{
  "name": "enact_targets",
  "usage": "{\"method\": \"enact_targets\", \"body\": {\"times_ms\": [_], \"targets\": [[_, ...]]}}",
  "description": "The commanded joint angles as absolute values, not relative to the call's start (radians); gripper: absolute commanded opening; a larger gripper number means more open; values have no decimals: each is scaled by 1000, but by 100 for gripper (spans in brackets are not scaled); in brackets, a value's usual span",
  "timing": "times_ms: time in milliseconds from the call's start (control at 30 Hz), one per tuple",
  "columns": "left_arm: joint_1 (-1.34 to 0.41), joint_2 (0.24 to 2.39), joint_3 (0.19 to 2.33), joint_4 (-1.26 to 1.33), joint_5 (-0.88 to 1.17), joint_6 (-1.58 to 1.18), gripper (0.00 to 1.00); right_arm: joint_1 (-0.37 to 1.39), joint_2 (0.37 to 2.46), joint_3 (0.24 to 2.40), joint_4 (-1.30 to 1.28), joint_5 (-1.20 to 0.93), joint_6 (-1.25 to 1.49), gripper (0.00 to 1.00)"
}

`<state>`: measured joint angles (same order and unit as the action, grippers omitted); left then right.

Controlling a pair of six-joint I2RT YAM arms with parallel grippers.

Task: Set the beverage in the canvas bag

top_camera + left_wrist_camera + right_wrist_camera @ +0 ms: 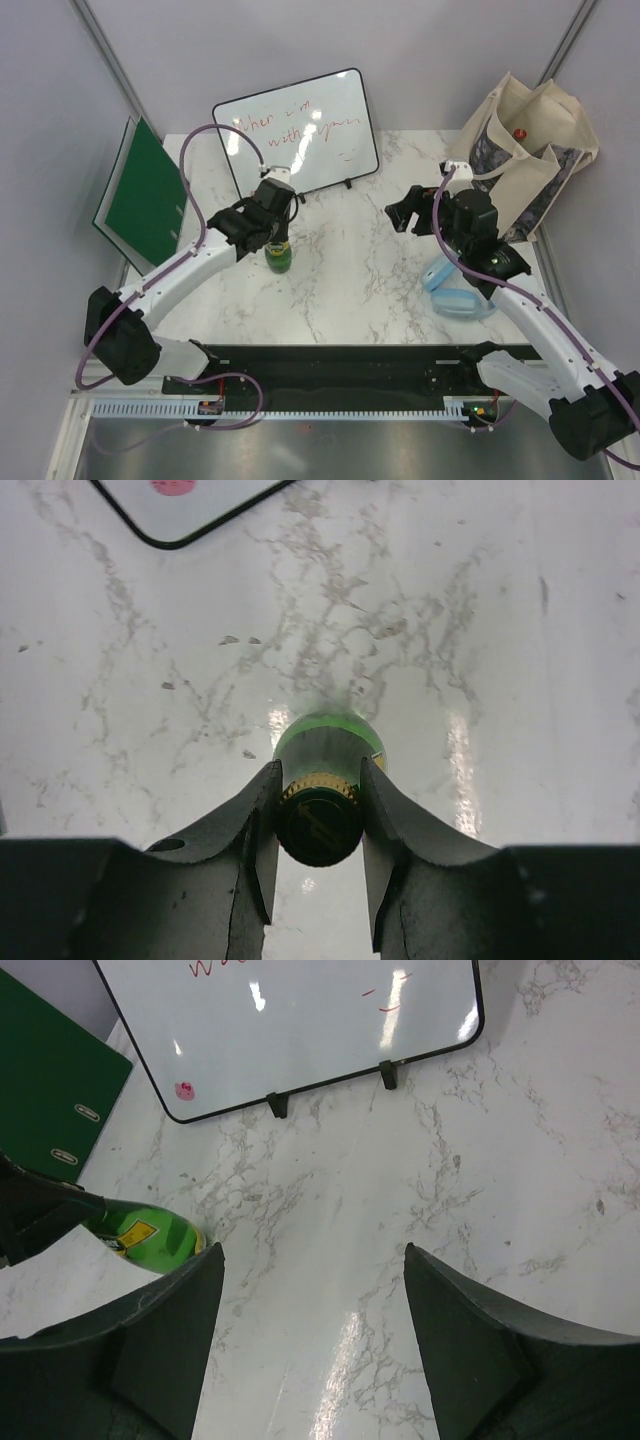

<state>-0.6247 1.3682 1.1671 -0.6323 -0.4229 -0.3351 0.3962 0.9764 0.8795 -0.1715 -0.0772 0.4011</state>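
A green beverage bottle (279,257) with a dark cap is held tilted above the marble table, left of centre. My left gripper (274,222) is shut on its neck from above; in the left wrist view the cap (319,825) sits clamped between both fingers. The bottle (150,1237) shows at the left edge of the right wrist view. The canvas bag (530,150), cream with a dark printed panel, stands open at the back right corner with a red-capped bottle (519,133) inside. My right gripper (412,213) hovers open over bare marble between bottle and bag, holding nothing.
A whiteboard (297,130) with red writing leans at the back centre. A green binder (143,195) leans at the left table edge. A pale blue object (455,293) lies on the table under the right arm. A black rail (340,362) runs along the near edge.
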Motion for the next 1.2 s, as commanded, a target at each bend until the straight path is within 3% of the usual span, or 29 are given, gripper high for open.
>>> {"method": "enact_targets", "body": {"times_ms": [0,367,467,500,733,900,1167], "targets": [[-712,1371,1247,-532,-410,-379,2,440,924,851,-167,28,411,80],[-877,1473,1269,-453,-388,-354,4,449,888,864,-219,90,377,82],[-896,1473,1249,-454,-388,-360,31,449,900,873,-222,72,379,82],[-896,1470,1246,-453,-390,-362,47,449,905,877,-222,63,382,82],[-896,1442,1314,-531,-385,-397,85,465,927,885,-177,-23,339,82],[-832,1439,1437,-644,-286,-426,100,498,896,807,42,-161,390,83],[-449,1312,1346,-654,122,-492,100,712,969,759,250,-176,301,84]]}}
